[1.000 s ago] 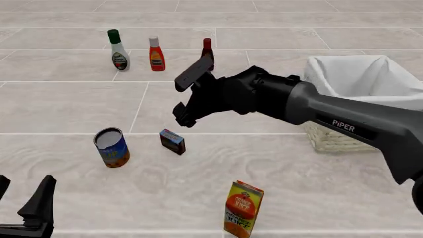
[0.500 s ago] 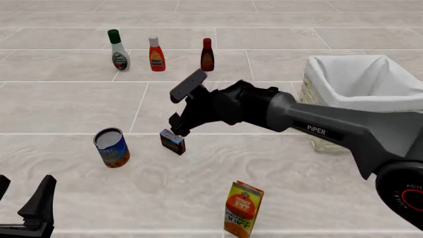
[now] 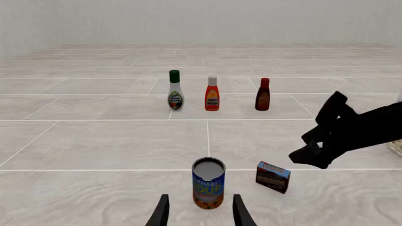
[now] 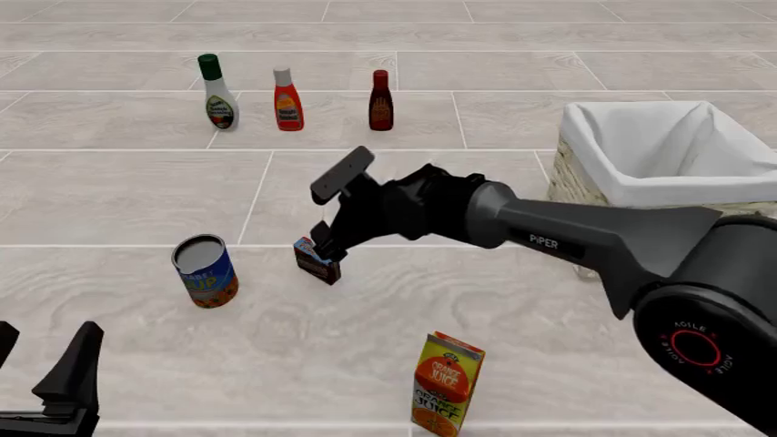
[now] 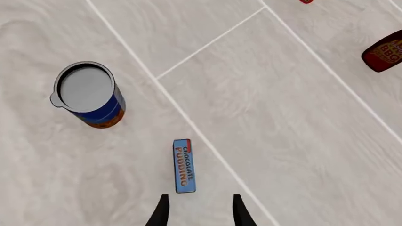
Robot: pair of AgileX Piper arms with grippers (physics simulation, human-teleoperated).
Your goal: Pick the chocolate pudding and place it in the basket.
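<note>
My right gripper [image 4: 326, 211] has come down and leftward across the last second: from above the floor between the bottles and the pudding, it now hangs right over the chocolate pudding [image 4: 317, 259], lower fingertip just above the carton's near-top edge in the front view. Fingers spread, nothing between them yet. In the right wrist view the light blue top of the chocolate pudding [image 5: 183, 165] lies just ahead of my two fingertips [image 5: 162, 209], long axis running roughly along my line of reach, so the fingers would close across its narrow width; I judge alignment close, a little more descent needed before closing. The pudding itself has not shifted: it stands on the tiled floor just right of the soup can [image 4: 204, 270], apart from it, with the basket [image 4: 580, 182] well off to the right, holding nothing I can see. Approach stage nearly done, grasp not yet made, carry to basket all still ahead. My left gripper [image 4: 49, 387] sits low at the near left corner, fingers apart, idle; its wrist view looks past its tips at the can. Count: one pudding carton, one can, one orange juice carton [image 4: 447, 383] in the near foreground, three bottles at the back — white dressing bottle [image 4: 218, 94], red ketchup bottle [image 4: 287, 101], dark sauce bottle [image 4: 380, 102] — one basket.
</note>
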